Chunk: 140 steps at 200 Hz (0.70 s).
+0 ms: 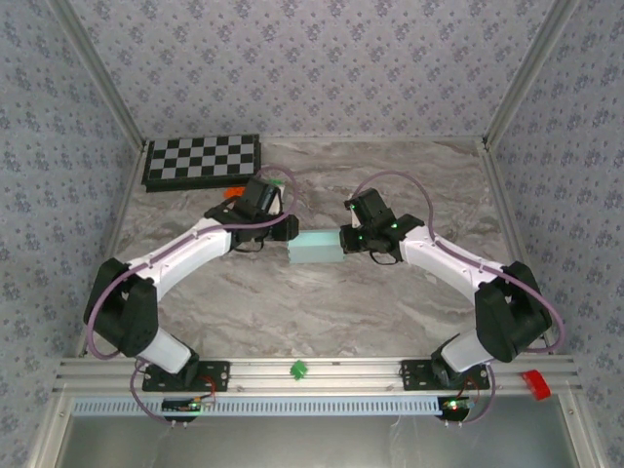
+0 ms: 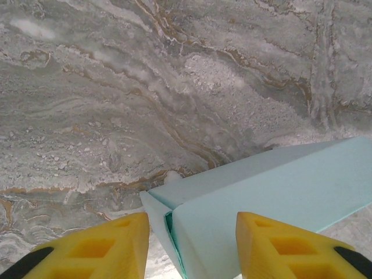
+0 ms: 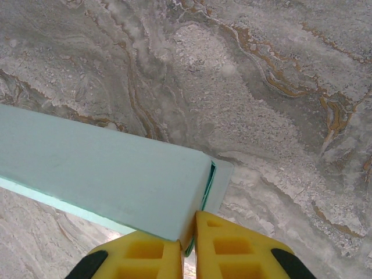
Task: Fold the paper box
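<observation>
Table [image 1: 322, 312]: marble-look top, grey-white with tan veins. Walls [image 1: 312, 58] at 9, 12 and 3 o'clock: grey-lilac wallpaper with a small repeating motif, slanted metal posts [image 1: 97, 78] at the back corners. Checkerboard [image 1: 202, 160] lies flat at 11 o'clock, near the back wall. Slotted aluminium rail [image 1: 341, 371] along the 6 o'clock edge, with a green clip [image 1: 298, 370] mid-rail and a red tag [image 1: 534, 383] at 4 o'clock. Light even, shadows soft.

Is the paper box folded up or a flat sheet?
Folded: the paper box forms a rectangular body; one end flap stands ajar.
</observation>
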### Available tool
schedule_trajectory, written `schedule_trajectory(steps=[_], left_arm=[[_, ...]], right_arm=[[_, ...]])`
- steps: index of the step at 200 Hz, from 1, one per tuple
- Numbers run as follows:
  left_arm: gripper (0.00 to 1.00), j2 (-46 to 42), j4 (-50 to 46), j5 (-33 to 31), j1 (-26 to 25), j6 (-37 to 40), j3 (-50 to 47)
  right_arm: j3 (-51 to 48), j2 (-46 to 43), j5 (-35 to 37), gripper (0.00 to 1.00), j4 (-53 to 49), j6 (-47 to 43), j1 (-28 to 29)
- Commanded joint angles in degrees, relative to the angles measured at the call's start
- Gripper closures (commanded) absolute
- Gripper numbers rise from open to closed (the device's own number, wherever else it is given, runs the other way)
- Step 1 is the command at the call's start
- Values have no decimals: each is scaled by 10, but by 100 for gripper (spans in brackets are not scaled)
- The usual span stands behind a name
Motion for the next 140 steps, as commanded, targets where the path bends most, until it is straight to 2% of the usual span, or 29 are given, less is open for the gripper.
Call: schedule_trajectory(steps=[1, 61, 140], left_arm=[[58, 4, -17, 16, 1, -4, 15], [60, 3, -14, 9, -3, -1, -19], [60, 20, -6, -12, -14, -9, -32]], right_arm=[[-4, 22, -2, 87, -74, -7, 9], [-6, 18, 1, 84, -72, -6, 10], [-9, 3, -2, 68, -62, -8, 12]])
